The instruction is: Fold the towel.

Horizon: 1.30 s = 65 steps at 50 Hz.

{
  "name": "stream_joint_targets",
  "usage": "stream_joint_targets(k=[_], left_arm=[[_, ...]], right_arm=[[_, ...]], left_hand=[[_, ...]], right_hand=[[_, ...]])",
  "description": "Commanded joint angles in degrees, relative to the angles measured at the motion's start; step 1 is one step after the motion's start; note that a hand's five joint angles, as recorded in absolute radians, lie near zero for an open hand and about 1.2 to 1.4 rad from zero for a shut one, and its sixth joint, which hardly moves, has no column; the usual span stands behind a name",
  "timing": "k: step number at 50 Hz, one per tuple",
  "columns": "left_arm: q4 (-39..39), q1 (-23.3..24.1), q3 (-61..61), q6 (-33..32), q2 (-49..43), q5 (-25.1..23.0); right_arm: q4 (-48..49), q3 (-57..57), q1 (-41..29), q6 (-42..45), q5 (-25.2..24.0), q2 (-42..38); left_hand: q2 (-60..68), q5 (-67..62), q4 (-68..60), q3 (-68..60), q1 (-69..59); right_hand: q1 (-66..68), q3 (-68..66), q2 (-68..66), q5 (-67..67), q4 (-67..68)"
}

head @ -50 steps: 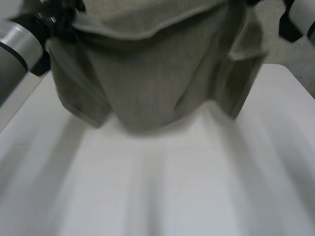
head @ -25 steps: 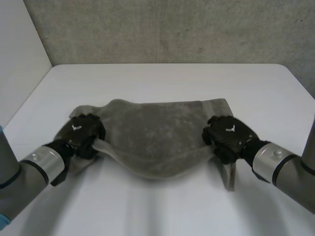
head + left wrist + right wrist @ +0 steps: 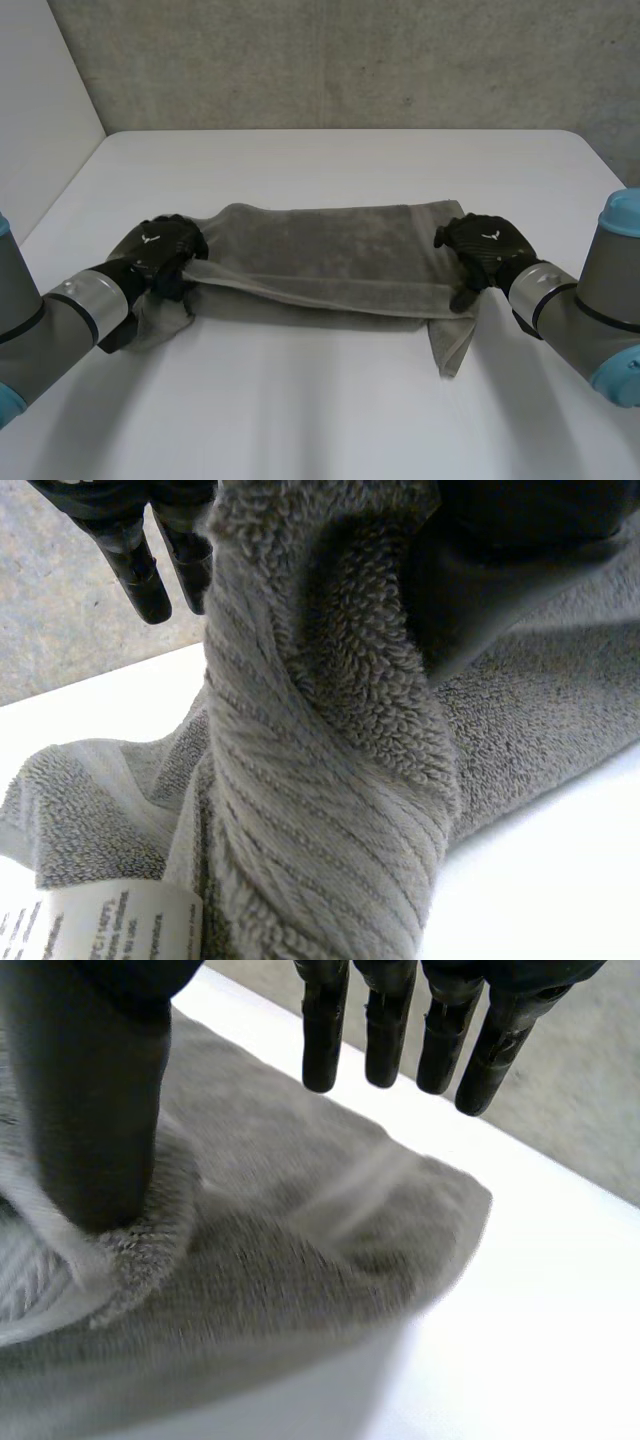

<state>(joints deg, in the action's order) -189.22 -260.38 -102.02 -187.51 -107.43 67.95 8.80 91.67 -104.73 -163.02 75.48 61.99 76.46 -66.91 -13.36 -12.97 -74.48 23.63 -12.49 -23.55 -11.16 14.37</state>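
Grey towel [image 3: 320, 255], just one, lies on the white table [image 3: 330, 420] between two black hands. Left hand [image 3: 165, 250] pinches its bunched left end; right hand [image 3: 485, 245] is wide, thumb [image 3: 95, 1110] on the right end. One white label [image 3: 100, 920].

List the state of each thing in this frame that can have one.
towel: doubled over, lying flat across the table, one lower corner poking out by the right hand.
left hand: shut on the towel's left end, cloth bunched between thumb and fingers.
right hand: open at the towel's right end, fingers straight and clear of the cloth, thumb resting on the fold.
care label: exposed, not tucked in.
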Motion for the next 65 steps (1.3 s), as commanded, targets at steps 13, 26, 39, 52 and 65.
stream_joint_targets(k=[13, 26, 39, 52, 65], left_arm=[[0.08, -0.65, 0.68, 1.01, -2.44, -0.01], [0.17, -1.1, -0.11, 1.1, -2.26, -0.01], [0.17, -1.54, -0.29, 1.19, -1.56, -0.01], [0.17, -3.47, -0.64, 2.42, -0.85, -0.18], [0.17, -3.73, -1.17, 2.94, -0.24, -0.27]], right_arm=[[2.54, 14.77, -0.82, -5.12, 1.16, 8.49], [8.07, 13.45, -1.53, -9.14, 0.89, 4.81], [14.22, 10.11, -2.14, -14.26, 2.99, 1.64], [19.59, 12.48, -1.26, -14.61, 8.63, 3.75], [15.46, 11.34, -2.32, -16.46, 2.74, 0.67]], left_hand=[[3.54, -3.09, 3.36, 2.97, -5.52], [3.54, -3.09, 3.36, 2.97, -5.52], [3.54, -3.09, 3.36, 2.97, -5.52], [3.54, -3.09, 3.36, 2.97, -5.52], [3.54, -3.09, 3.36, 2.97, -5.52]], right_hand=[[-6.65, 2.49, 6.57, 4.18, -4.37], [-0.94, 2.49, 0.87, -1.53, -4.37], [1.25, 2.49, -1.33, -3.73, -4.37], [5.12, 2.49, -5.2, -7.6, -4.37], [14.21, 2.49, -14.29, -16.68, -4.37]])
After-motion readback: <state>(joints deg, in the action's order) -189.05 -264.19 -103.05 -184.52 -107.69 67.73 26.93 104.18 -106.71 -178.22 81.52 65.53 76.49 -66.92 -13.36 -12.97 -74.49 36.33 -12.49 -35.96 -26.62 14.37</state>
